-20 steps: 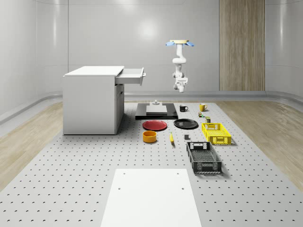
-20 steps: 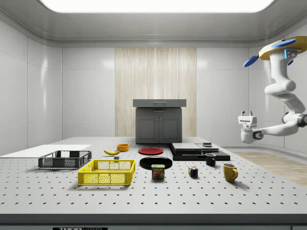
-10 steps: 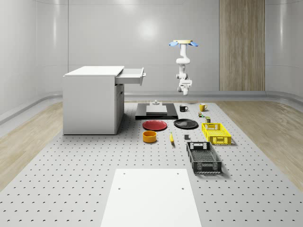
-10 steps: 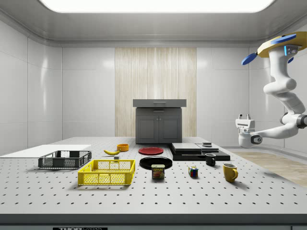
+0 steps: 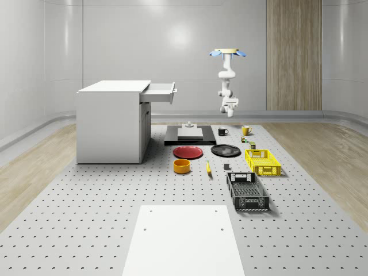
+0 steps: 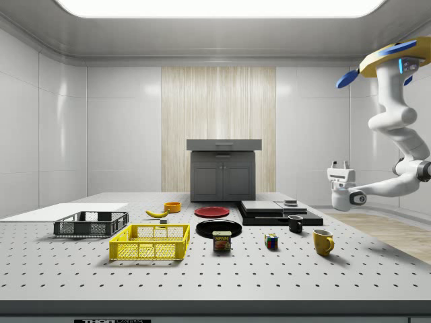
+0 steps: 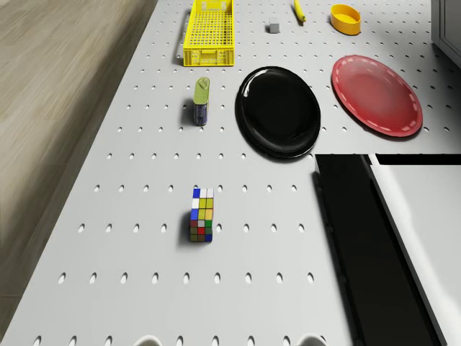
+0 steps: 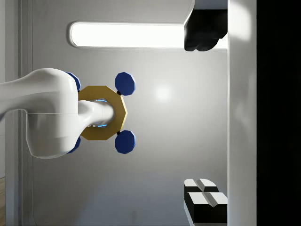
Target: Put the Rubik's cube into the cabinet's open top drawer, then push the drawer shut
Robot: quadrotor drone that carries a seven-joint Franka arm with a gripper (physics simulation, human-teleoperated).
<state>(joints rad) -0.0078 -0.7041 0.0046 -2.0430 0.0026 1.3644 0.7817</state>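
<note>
Cube (image 6: 271, 241) (on table) sits well below raised hand (image 6: 339, 165).

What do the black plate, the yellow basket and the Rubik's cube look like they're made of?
Black plate: probably glazed ceramic or glossy plastic, judging by the bright highlights on its surface. Yellow basket: likely moulded plastic, matte, with an open mesh of walls and floor. Rubik's cube: apparently plastic, with flat coloured tiles on a dark frame.

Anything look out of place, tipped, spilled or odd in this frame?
One oddity: the gripper points up toward the ceiling, not down at the table, while the drone hovers beyond the far edge. The Rubik's cube sits upright, the top drawer hangs open, and nothing is spilled.
</note>
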